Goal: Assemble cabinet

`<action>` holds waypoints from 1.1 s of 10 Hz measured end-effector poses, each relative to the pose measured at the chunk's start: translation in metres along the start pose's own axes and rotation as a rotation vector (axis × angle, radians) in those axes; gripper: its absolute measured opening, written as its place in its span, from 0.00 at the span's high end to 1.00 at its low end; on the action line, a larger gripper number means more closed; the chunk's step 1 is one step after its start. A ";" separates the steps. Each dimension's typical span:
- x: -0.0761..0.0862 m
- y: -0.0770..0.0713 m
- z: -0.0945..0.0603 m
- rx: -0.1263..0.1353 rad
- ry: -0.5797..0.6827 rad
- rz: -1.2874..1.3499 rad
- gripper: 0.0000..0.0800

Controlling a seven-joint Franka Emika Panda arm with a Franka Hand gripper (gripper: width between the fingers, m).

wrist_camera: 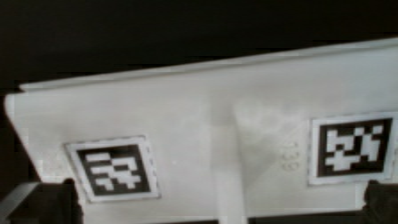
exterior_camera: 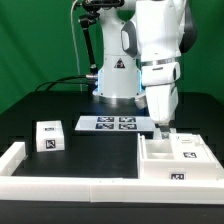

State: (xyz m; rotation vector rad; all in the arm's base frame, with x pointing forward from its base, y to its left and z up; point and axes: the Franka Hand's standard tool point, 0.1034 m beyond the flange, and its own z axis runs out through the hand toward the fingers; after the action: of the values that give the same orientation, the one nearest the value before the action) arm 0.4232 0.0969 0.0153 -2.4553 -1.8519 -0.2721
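Note:
The cabinet (exterior_camera: 176, 157) is a large white box-shaped body with tags, lying at the exterior view's right near the front rail. My gripper (exterior_camera: 163, 129) hangs straight down over its back left part, fingertips just above or at its top. In the wrist view the cabinet (wrist_camera: 214, 105) fills most of the frame, showing two square tags and a raised rib between them. My gripper (wrist_camera: 206, 212) is open, with the dark fingertips (wrist_camera: 22, 205) at the frame's two sides and the white surface between them. It holds nothing that I can see.
A small white block with tags (exterior_camera: 47, 137) stands at the exterior view's left. The marker board (exterior_camera: 107, 123) lies flat in front of the robot base. A low white border rail (exterior_camera: 70, 184) runs along the front and left.

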 end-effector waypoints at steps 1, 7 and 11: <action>0.000 -0.001 0.002 0.002 0.002 0.001 0.00; -0.005 -0.003 0.005 0.002 0.004 0.014 0.72; -0.004 -0.002 0.004 -0.001 0.005 0.013 0.91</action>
State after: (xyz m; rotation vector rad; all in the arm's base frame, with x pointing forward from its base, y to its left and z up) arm 0.4208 0.0941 0.0106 -2.4639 -1.8340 -0.2790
